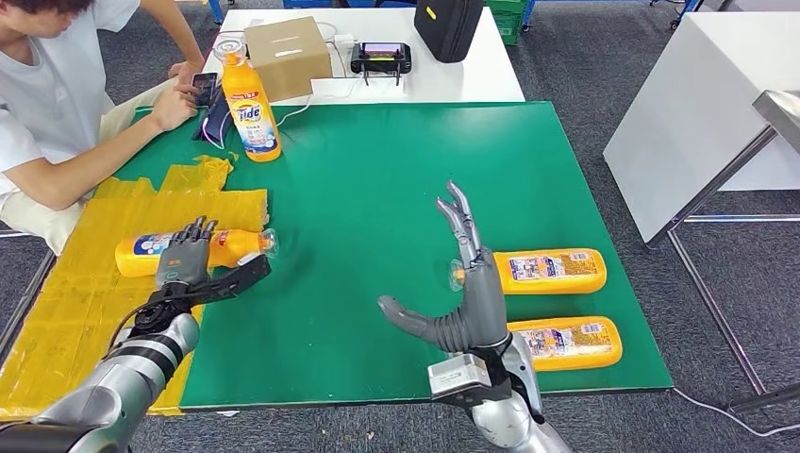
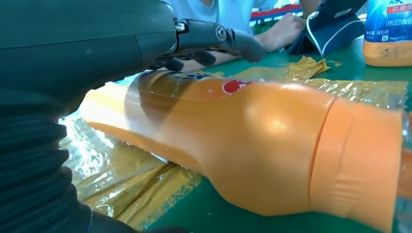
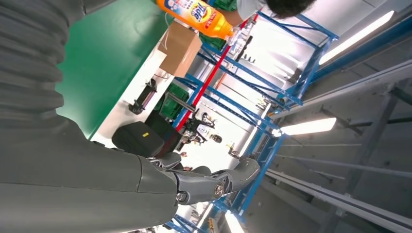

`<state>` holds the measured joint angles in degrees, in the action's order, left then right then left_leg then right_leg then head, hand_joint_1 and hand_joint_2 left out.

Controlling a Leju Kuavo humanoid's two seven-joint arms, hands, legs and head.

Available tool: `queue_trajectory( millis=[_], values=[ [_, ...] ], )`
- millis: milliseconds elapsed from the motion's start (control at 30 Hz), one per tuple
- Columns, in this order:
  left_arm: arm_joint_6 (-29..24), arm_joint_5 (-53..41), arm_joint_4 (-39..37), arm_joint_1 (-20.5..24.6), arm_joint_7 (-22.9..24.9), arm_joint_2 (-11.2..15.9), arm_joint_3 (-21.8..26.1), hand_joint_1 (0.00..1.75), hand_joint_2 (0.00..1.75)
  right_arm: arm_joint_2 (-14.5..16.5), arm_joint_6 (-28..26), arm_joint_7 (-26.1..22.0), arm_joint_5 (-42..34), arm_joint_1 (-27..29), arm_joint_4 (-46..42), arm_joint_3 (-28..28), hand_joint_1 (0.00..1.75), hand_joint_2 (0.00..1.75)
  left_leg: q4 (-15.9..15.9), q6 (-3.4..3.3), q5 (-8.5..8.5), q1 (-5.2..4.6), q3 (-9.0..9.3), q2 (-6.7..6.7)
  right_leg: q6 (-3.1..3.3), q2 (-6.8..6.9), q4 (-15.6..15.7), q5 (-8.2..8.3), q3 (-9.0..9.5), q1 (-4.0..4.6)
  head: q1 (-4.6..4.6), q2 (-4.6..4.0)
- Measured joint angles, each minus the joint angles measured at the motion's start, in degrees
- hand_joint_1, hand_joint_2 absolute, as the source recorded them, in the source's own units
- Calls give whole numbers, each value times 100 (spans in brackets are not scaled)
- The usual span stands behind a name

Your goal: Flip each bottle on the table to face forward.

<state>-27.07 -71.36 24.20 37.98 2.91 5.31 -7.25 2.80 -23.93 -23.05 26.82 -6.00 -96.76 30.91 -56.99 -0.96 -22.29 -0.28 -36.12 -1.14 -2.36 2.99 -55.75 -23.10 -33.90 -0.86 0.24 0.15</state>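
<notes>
An orange bottle (image 1: 231,247) lies on its side at the left, its clear cap toward the table's middle, partly on yellow plastic sheeting (image 1: 85,302). My left hand (image 1: 189,264) hovers over its middle with fingers stretched across the top and thumb spread out in front; in the left wrist view the fingers (image 2: 214,36) stay above the bottle (image 2: 252,136) without closing. My right hand (image 1: 472,293) is raised and open, fingers up, just left of two more orange bottles (image 1: 552,270) (image 1: 566,340) lying label-up. A fourth bottle (image 1: 250,109) stands upright at the back left.
A person sits at the table's left corner holding a phone (image 1: 203,87) beside the upright bottle. Behind the green mat (image 1: 396,170), a white table carries a cardboard box (image 1: 283,57), a black bag (image 1: 448,26) and a device (image 1: 380,58). Another white table (image 1: 698,104) stands to the right.
</notes>
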Motion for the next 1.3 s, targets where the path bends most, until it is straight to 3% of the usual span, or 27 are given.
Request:
queue_trajectory(
  millis=[167,333,400,467,633,867,1300],
  values=[
    [-240,557,17,-109,-661,-55,291,0,175,-3,-12,12,37,-16,67,0,0,175,0,0,0,0,0,-1,0,-1,0,0,-4,0,0,0],
    [-937,1647,331,-418,-2253,-209,665,0,175,-41,-190,37,343,-16,131,-2,0,175,0,0,-1,0,-3,-1,0,-1,0,0,-7,-1,1,0],
    [-1091,2183,750,-662,-2867,-277,726,0,175,-78,-325,145,654,-17,160,-7,0,175,0,0,-2,-2,-4,-2,0,-1,1,0,-7,-3,0,0],
    [-1054,2735,1454,-1007,-3185,-343,735,0,175,-142,-427,340,1078,-24,194,-35,0,175,0,-1,-3,-3,-5,-4,0,-2,1,-1,-9,-4,1,0],
    [-627,3602,3255,-1767,-3314,-443,679,0,175,-407,-146,636,1735,-133,315,-134,0,175,0,0,-4,-3,-10,-3,0,-2,2,-1,-13,-3,-1,0],
    [91,4189,5319,-2784,-3426,-525,372,0,175,-1023,426,977,2425,-330,746,-486,0,175,-1,-2,-4,-5,-14,2,-2,2,3,-2,-11,-6,1,0],
    [489,4578,6655,-3577,-3609,-662,-97,0,175,-1651,843,1298,2874,-643,1669,-1110,0,175,-1,-3,-4,-7,-17,4,-4,4,4,-1,-11,-7,-1,0]
  ],
)
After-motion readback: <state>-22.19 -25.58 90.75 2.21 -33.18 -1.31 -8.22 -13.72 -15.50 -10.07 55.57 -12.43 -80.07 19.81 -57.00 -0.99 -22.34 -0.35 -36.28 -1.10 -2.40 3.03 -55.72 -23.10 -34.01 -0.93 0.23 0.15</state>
